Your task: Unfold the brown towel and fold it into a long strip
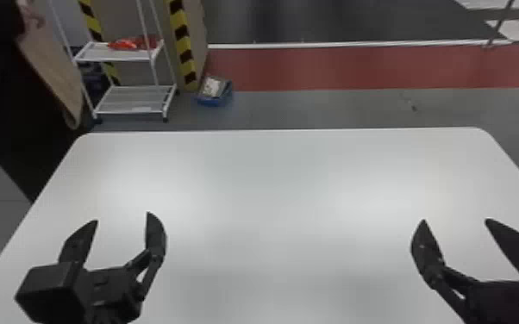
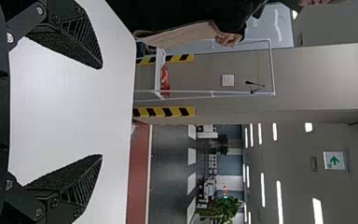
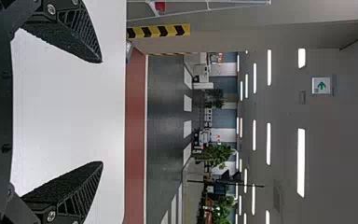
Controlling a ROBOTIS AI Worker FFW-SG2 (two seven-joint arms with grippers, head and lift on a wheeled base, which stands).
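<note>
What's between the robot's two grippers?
Bare white tabletop lies between the left gripper and the right gripper. You can see that stretch in the head view.

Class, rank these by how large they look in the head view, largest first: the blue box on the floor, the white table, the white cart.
1. White table
2. White cart
3. Blue box

White tabletop [image 1: 271, 181]: passing room between left gripper [image 1: 123, 216] and right gripper [image 1: 455, 220]
Far left corner: person [image 1: 8, 99] holding brown towel [image 1: 49, 66] blocks passage beside it
</note>
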